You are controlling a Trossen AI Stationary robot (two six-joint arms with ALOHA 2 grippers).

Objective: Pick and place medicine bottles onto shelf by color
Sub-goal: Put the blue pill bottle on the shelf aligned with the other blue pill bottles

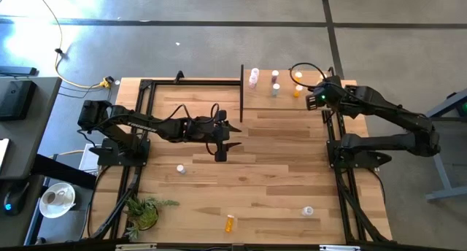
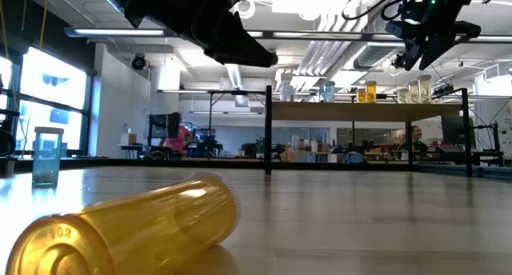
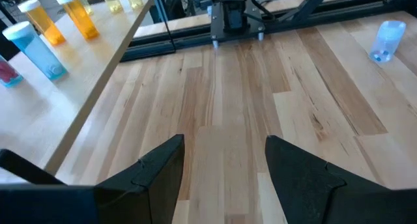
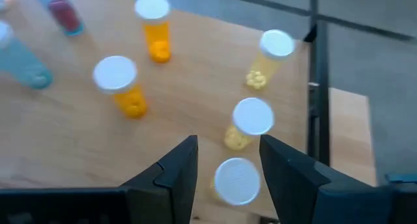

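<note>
Faintly, embossed letters mark the fallen orange bottle's base, unreadable.

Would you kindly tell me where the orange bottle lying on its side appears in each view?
High view: orange bottle near the table's front edge, right of the plant.
Low view: closest thing, lower left.
Left wrist view: not in it.
Right wrist view: not in it.
Shared landmark: the shelf.

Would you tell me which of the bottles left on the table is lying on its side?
The orange bottle at the table's near edge lies on its side; the other two loose bottles stand upright.
</note>
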